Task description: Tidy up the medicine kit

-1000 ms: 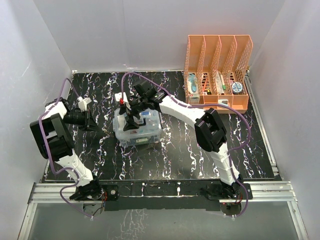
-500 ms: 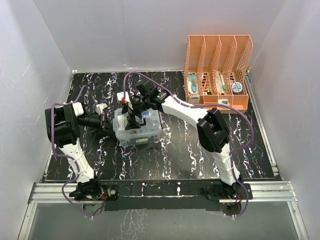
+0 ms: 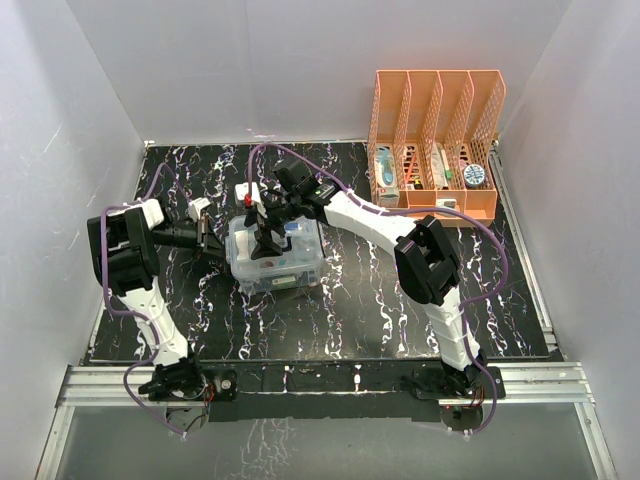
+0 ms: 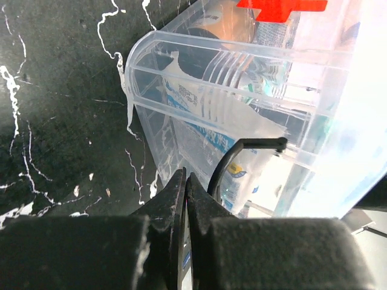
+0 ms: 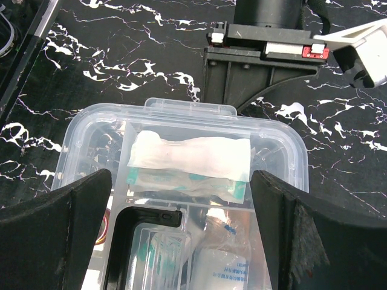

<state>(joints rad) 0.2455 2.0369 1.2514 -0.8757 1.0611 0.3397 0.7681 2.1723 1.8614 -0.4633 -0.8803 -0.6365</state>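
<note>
The medicine kit's clear box (image 3: 275, 258) stands mid-table, filled with packets and a bottle. In the right wrist view a white gauze packet (image 5: 190, 156) lies in the top of the box (image 5: 284, 139), with a black handle-shaped part (image 5: 142, 225) below it. My right gripper (image 3: 266, 236) hovers over the box, jaws wide open and empty (image 5: 181, 176). My left gripper (image 3: 212, 238) is at the box's left side. Its jaws (image 4: 186, 181) are shut with nothing seen between them, just short of the box wall (image 4: 181, 90) and a thin black wire clip (image 4: 245, 150).
A tall orange perforated rack (image 3: 436, 140) with four slots holding small items stands at the back right. White walls close in the left, back and right. The table (image 3: 350, 310) is black marble-patterned, with a metal rail along its near edge.
My left arm has swung right, bringing its gripper from the table's left side up to the box's left wall. The right gripper has stayed over the box.
</note>
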